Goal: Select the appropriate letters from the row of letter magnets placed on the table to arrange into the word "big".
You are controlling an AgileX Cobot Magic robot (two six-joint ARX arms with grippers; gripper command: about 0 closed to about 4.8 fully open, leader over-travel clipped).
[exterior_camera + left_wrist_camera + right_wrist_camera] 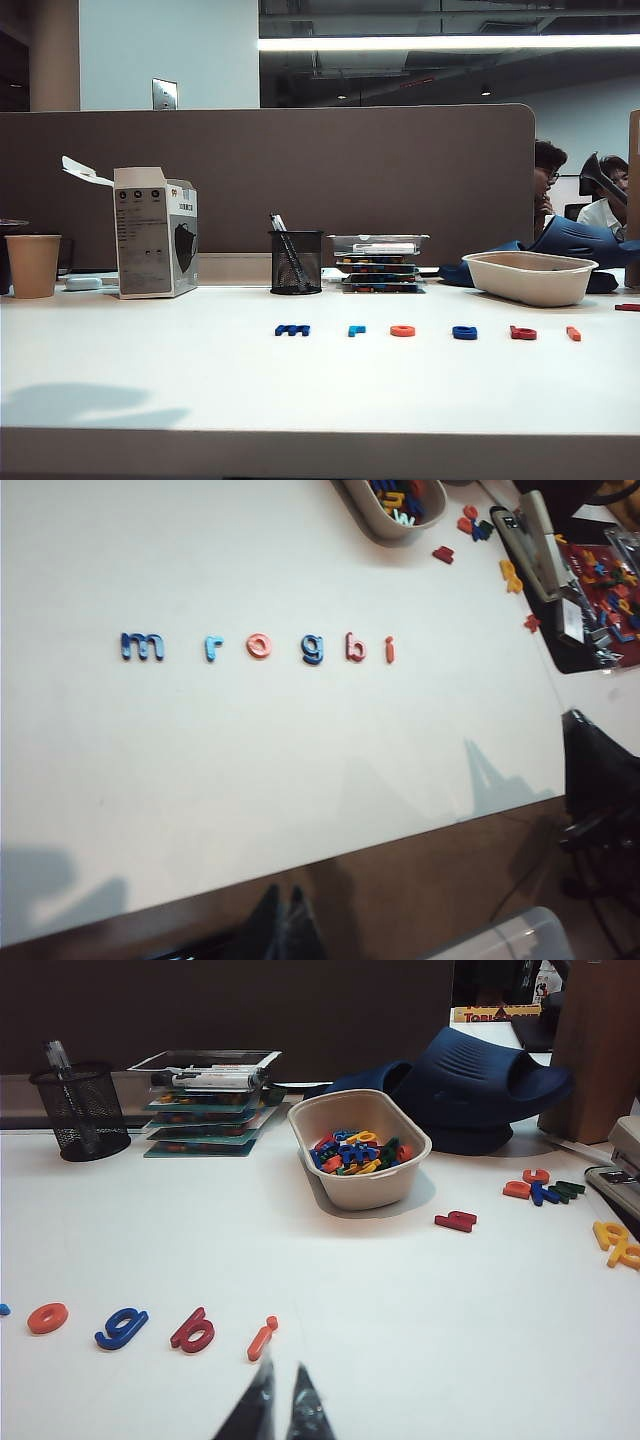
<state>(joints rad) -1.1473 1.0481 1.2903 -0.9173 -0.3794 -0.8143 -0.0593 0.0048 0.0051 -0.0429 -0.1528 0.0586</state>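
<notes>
The row of letter magnets lies across the middle of the table, reading m, r, o, g, b, i in the left wrist view. The three I need sit together at one end: the dark blue g, the red b and the orange i, each just beside the next and none of them moved out of line yet. The orange o, light blue r and dark blue m should stay where they are.

To do this step well, I judge I should take the b first and set it down on bare table in front of the row, leaving room alongside it for the i and then the g. These pieces are thin and flat, so I'd come straight down and pinch across the narrow width, keeping clear of the neighbouring letter.

My left fingers hang above the table's near edge, well apart from the row, with the g and b roughly ahead of them; they look narrow, holding nothing. My right fingers are pressed nearly together and empty, low over the table, with the i nearest them and the b just beyond.

Behind the row stands a tray of spare letters.
</notes>
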